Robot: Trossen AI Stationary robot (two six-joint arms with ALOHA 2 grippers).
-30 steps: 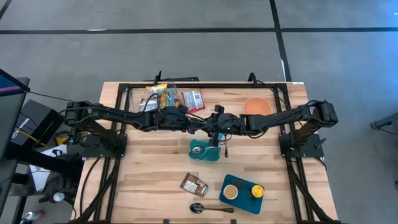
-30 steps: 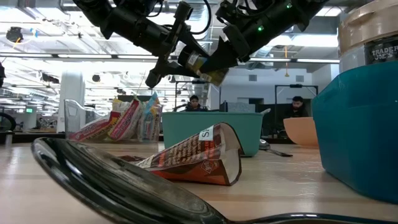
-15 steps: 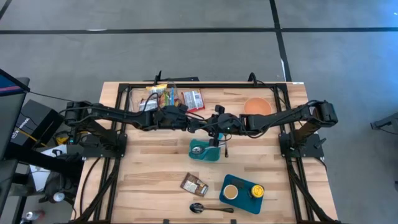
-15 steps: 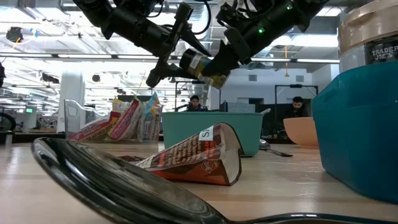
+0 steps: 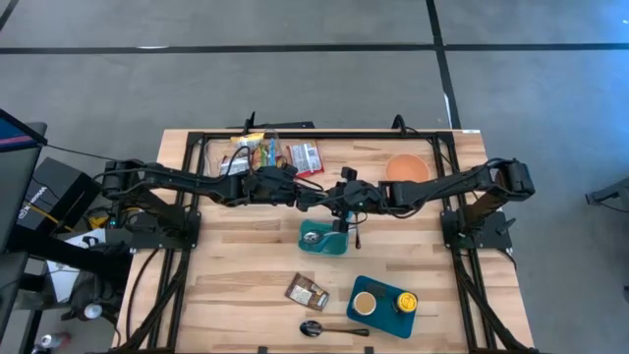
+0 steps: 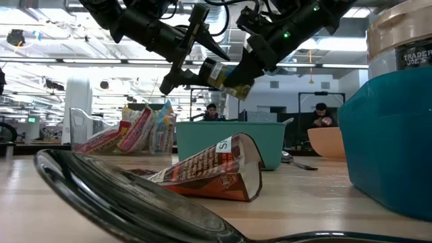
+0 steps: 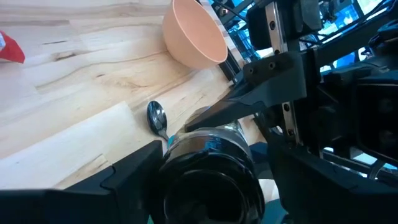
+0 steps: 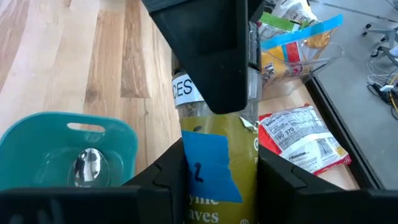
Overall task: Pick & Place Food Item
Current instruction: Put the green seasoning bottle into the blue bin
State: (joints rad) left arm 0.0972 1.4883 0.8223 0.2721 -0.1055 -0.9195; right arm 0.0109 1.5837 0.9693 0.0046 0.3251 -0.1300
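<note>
A spice jar (image 6: 224,74) with a black lid and a yellow label hangs over the table's middle, between my two arms. My right gripper (image 8: 217,155) reaches in from the right and is shut on the jar's body. My left gripper (image 7: 214,152) reaches in from the left and stands open, one finger on each side of the black lid (image 7: 208,186). In the high view the two grippers meet at the jar (image 5: 329,199), just beyond the small teal container (image 5: 316,244). My right gripper pinches the jar's labelled body (image 8: 242,180) between its two fingers. The fingers slant down from the table's right and lie along the jar. The jar is lifted clear of the table, tilted, its lid end toward the left arm. My left gripper: I cannot tell whether a finger touches the lid.
The teal container holds a spoon. An orange bowl (image 5: 406,169) sits at the far right. A clear bin of snack bags (image 5: 257,154) and a red-white packet (image 5: 307,157) lie at the far edge. Nearer are a brown packet (image 5: 307,292), a spoon (image 5: 329,329) and a teal tray (image 5: 378,317).
My left gripper's fingers have spread apart around the jar's lid. The jar has stayed in the air in my right gripper, shifting slightly toward the right arm. Neither arm has travelled.
</note>
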